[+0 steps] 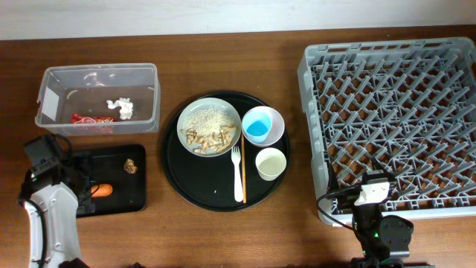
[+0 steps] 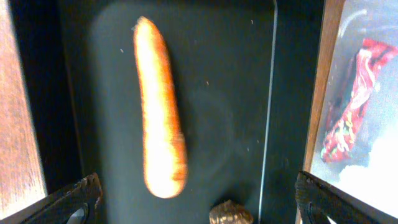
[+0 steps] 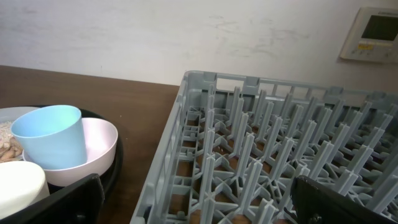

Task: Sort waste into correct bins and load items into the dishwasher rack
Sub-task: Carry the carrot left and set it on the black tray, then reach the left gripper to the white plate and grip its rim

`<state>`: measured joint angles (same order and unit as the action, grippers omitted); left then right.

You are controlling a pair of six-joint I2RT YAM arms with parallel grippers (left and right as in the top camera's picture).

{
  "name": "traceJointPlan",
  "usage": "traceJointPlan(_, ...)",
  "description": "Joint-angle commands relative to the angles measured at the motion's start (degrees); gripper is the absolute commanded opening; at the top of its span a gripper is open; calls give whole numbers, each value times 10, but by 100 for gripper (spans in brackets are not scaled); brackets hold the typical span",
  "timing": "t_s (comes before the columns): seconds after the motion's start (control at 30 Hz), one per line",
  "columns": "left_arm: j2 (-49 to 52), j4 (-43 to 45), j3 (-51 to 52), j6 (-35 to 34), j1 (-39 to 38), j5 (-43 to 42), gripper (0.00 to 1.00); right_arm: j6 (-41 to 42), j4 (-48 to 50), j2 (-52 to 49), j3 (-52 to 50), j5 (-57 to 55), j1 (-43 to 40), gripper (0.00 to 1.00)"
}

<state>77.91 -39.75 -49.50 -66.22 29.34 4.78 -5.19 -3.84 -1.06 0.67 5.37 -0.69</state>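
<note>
Left pincer point(image 2: 199, 198) hangs over the shallow black rectangular tray point(image 1: 119, 195) at the left of the wooden counter point(image 1: 223, 242). Its jaws are spread wide and hold nothing, and the small orange carrot point(image 2: 160, 112) lies flat on the tray floor between them. A small brown lump point(image 1: 130, 166) sits in the same tray, apart from the carrot; this looks to be where food scraps go. Just behind, the clear plastic rectangular tub point(image 1: 100, 68) holds the red snack wrapper point(image 1: 91, 118) and the crumpled white napkin point(image 1: 121, 108), apparently the dry-rubbish side of the sort.

On the big round black tray point(image 1: 204, 190) in the middle, the round whitish plate point(image 1: 181, 126) carries white rice with brownish scraps point(image 1: 208, 128), by the look of it the last waste left to bin. Beside it the small light-blue cup point(image 1: 259, 125) stands inside the pale bowl point(image 1: 278, 135), the small white cup point(image 1: 271, 163) in front, and the white plastic fork point(image 1: 237, 175) and thin wooden stick point(image 1: 243, 164) lie side by side. None is loaded yet: the large square grey plastic crate point(image 1: 387, 49) at right shows no dishes among its pegs. The right pincer point(image 3: 199, 202) sits low at the crate's near-left corner, jaws likewise wide and empty, placed, it seems, to carry dishes across
</note>
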Motion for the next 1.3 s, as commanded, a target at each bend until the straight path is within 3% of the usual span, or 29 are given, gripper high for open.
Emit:
traceJointPlan(0.0,4,1,1,3,2,-54,99,-4,-3,3,-3,-2,3,99)
traceJointPlan(0.5,4,1,1,3,2,-54,99,-4,-3,3,-3,-2,3,99)
traceJointPlan(0.53,4,-69,1,4,1,-224,99,-4,-3,3,-3,-2,3,99)
traceJointPlan(0.57,4,-148,1,3,1,-280,99,-4,-3,3,-3,-2,3,99)
traceJointPlan(0.6,4,-167,1,3,1,-289,99,-4,-3,3,-3,-2,3,99)
traceJointPlan(0.63,4,-203,1,82,1,-352,99,-4,-3,3,-3,-2,3,99)
traceJointPlan(0.67,4,-216,1,220,-1,-427,99,-4,-3,3,-3,-2,3,98)
traceJointPlan(0.7,4,-229,1,278,-11,-445,99,-4,-3,3,-3,-2,3,99)
traceJointPlan(0.77,-1,-259,-4,312,-45,-444,99,-4,-3,3,-3,-2,3,99)
traceJointPlan(0.9,-21,-275,-138,320,-244,-342,99,-4,-3,3,-3,-2,3,99)
traceJointPlan(0.97,-21,-283,-238,320,-387,-182,99,-4,-3,3,-3,-2,3,99)
traceJointPlan(1.07,-20,-207,-262,320,-517,-36,99,-4,-3,3,-3,-2,3,99)
traceJointPlan(1.17,-20,-189,-262,320,-526,-8,99,-4,-3,3,-3,-2,3,99)
traceJointPlan(1.2,-13,-160,-261,351,-526,-9,99,-4,-3,3,-3,-2,3,99)
traceJointPlan(1.27,20,-123,-261,482,-526,-36,98,-4,-3,3,-3,-2,3,99)
